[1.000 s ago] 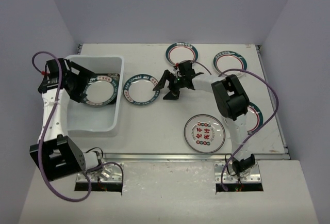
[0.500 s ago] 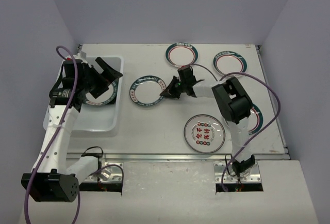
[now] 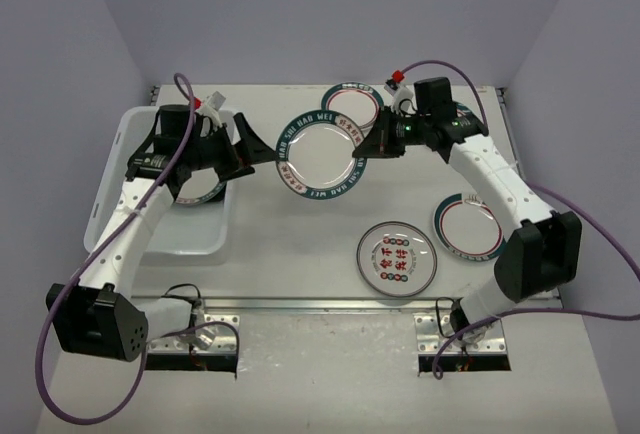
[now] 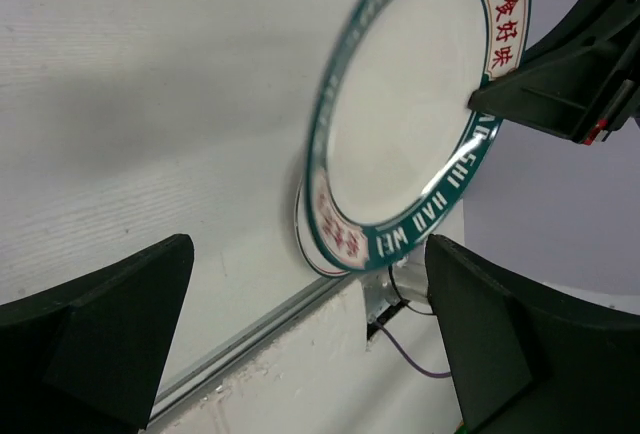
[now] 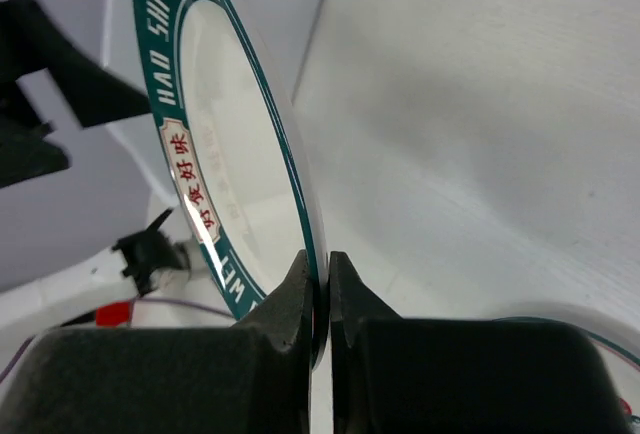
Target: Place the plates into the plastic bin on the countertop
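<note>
A white plastic bin (image 3: 175,234) sits on the left side of a white counter (image 3: 290,244). One round plate with a teal rim (image 3: 205,194) lies flat inside it, partly hidden by the left arm, and a black thing shows under its edge.

The right gripper (image 3: 365,144) reaches in from the right. Its two fingers (image 5: 300,299) are pressed together on the right rim of a second teal-rimmed plate (image 3: 320,154), with only the thin edge of the plate between them. This held plate has white and red lettering on its rim. It is lifted off the counter and tilted, in the air between the two grippers and just right of the bin.

The left gripper (image 3: 245,146) hovers over the bin's right wall with its fingers (image 4: 100,334) spread wide and holding nothing. The held plate's left rim is close in front of those open fingers and does not touch them.

Four more plates lie on the counter:
- A teal-rimmed one (image 3: 352,99) is at the back, partly covered by the held plate
- Another is at the back right, partly hidden by the right arm
- One with red characters (image 3: 397,255) is near the front
- Another teal-rimmed one (image 3: 468,224) is to its right
</note>
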You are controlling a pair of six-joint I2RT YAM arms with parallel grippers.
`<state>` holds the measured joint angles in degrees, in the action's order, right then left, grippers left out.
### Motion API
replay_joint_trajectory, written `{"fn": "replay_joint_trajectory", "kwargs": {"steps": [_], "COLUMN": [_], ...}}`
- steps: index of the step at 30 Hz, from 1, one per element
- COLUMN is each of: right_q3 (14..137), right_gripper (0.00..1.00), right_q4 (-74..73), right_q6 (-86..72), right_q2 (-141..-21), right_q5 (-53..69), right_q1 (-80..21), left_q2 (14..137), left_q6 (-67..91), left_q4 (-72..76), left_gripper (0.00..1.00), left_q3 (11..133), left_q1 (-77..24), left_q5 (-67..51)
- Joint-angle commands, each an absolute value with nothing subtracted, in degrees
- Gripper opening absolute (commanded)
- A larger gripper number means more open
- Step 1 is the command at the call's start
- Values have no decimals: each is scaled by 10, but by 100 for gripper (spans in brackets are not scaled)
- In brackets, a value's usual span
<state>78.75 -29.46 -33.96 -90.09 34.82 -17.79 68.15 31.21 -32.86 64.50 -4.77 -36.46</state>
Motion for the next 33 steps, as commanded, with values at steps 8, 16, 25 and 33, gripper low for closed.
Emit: {"fn": "replay_joint_trajectory", "kwargs": {"steps": [8,16,25,33], "right_q3": [724,722,682,635], "right_gripper": [0,99,99,99], "right_q4": [-103,-88,-321,-336], "right_q6": [-472,-484,-419,-375], "right_q2": [-827,-817,-764,-721], "right_q5": [614,598,344,365], "right_q1": [-173,-170,-75,-59], "left_q2": [690,686,607,657], "left_q6": [297,330,496,518], "left_q4": [-226,-202,-348,-348], "left_gripper": [27,0,0,0], "left_q3": [649,681,650,616], "left_q1": [-57,-54,166,245], "left_q5": [-488,-443,-46,81]}}
